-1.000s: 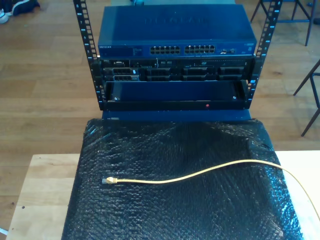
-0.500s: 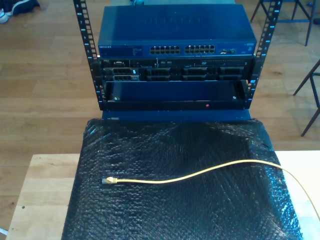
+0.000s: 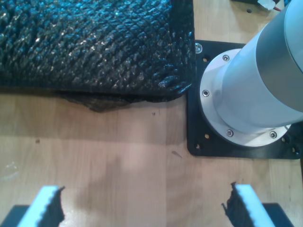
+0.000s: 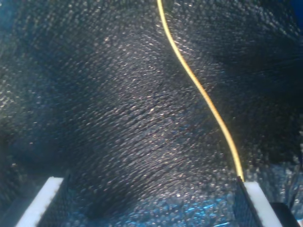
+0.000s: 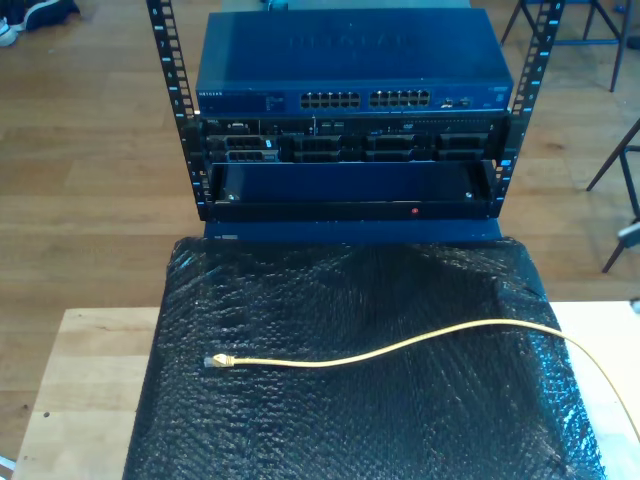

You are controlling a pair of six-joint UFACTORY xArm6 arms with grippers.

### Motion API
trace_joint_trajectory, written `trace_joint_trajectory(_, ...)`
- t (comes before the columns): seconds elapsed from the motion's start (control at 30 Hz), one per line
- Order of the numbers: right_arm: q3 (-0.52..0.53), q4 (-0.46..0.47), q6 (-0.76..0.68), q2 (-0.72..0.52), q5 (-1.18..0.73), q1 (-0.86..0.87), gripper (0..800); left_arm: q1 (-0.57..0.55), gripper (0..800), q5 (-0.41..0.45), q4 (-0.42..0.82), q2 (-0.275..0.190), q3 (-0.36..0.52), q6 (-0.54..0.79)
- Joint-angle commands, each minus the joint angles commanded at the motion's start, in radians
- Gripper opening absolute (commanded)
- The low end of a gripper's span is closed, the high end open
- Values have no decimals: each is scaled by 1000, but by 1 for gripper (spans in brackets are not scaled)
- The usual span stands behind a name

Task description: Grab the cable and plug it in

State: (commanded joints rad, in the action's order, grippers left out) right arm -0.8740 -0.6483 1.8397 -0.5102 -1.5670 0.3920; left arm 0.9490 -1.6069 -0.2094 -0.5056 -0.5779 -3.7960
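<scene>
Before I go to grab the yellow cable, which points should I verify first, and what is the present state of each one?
1. My first gripper jaws open: ok; nothing between them, wooden table below.
2. My second gripper jaws open: ok.
3. Cable free on the black bubble wrap: ok.
4. Plug reachable, lying towards the exterior view's left: ok.
5. Cable centred between second gripper's jaws: not ok; it runs beside one fingertip.
6. Free port on the blue switch: cannot tell.

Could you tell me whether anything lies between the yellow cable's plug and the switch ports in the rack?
Nothing visible does. The cable lies loose on the black bubble wrap, its plug free, and the wrap runs bare up to the rack's switch.
</scene>
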Motion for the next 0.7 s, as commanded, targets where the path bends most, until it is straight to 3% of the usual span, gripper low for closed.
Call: trace_joint_trajectory(0.7, 26, 2, -166, 12, 216, -331, 793, -2, 800, 0, -31, 2, 2, -9)
